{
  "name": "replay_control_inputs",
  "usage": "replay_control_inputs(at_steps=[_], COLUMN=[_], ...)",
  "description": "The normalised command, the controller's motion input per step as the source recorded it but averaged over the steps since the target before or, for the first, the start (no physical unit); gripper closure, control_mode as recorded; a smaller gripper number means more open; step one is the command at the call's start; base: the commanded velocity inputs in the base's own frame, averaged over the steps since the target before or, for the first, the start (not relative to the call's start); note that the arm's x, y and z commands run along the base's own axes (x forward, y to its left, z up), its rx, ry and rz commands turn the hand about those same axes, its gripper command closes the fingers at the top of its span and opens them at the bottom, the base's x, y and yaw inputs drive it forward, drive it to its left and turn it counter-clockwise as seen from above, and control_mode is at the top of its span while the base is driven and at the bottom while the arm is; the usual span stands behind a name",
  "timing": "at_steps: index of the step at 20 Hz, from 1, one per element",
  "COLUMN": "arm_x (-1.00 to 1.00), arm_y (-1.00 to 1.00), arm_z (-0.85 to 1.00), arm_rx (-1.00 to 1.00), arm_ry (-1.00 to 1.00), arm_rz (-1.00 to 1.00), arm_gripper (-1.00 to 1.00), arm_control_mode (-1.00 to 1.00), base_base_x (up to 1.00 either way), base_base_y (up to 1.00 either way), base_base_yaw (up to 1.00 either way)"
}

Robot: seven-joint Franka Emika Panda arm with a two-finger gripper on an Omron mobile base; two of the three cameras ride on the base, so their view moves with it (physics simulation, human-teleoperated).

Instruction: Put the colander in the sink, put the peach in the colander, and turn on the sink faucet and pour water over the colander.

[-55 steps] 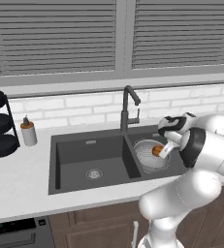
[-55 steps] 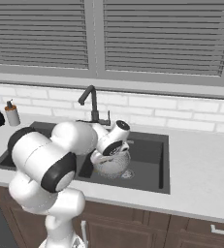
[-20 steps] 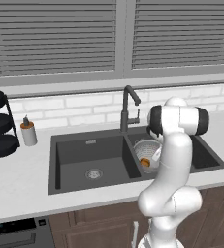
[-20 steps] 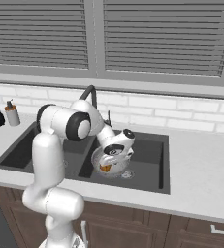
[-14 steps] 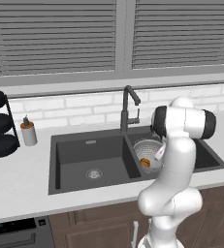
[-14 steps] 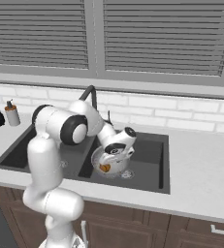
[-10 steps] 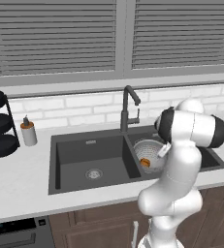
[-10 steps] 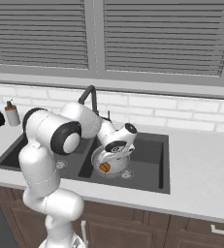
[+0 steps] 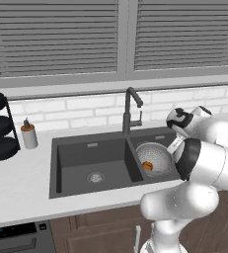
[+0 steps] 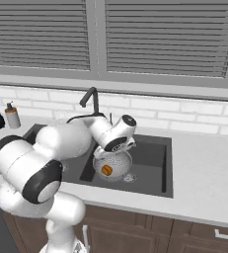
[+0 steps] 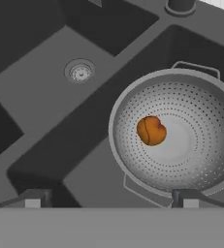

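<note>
Inside the colander (image 11: 181, 131), the peach (image 11: 151, 130) is now lying released; gripper (image 11: 108, 197) is hanging spread, empty; faucet (image 9: 130, 109) pending.

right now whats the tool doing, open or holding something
Tool: open, holding nothing; the peach lies loose in the colander below it.

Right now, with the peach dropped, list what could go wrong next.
The tall dark gooseneck faucet has its spout over the divider, not the silver perforated colander; water could miss it. The arm crowds that basin, so reaching the lever may bump the colander and roll the small orange peach.
</note>
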Motion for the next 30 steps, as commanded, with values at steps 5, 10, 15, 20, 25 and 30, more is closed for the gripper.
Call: replay_control_inputs(at_steps=[5,10,15,20,25,30], arm_x=[-0.10,0.00,-0.01,-0.01,0.00,-0.11], arm_y=[0.20,0.24,0.17,0.22,0.33,0.22], arm_z=[0.53,0.42,0.54,0.66,0.73,0.60], arm_rx=[0.00,0.02,0.06,0.04,0.00,0.00], arm_ry=[-0.10,-0.07,-0.01,0.00,-0.01,0.00], arm_rz=[0.00,-0.11,-0.18,-0.21,-0.19,-0.14], arm_gripper=[-1.00,-1.00,-1.00,-1.00,-1.00,-1.00], arm_control_mode=[-1.00,-1.00,-1.00,-1.00,-1.00,-1.00], base_base_x=[0.00,0.00,0.00,0.00,0.00,0.00], base_base_y=[0.00,0.00,0.00,0.00,0.00,0.00], base_base_yaw=[0.00,0.00,0.00,0.00,0.00,0.00])
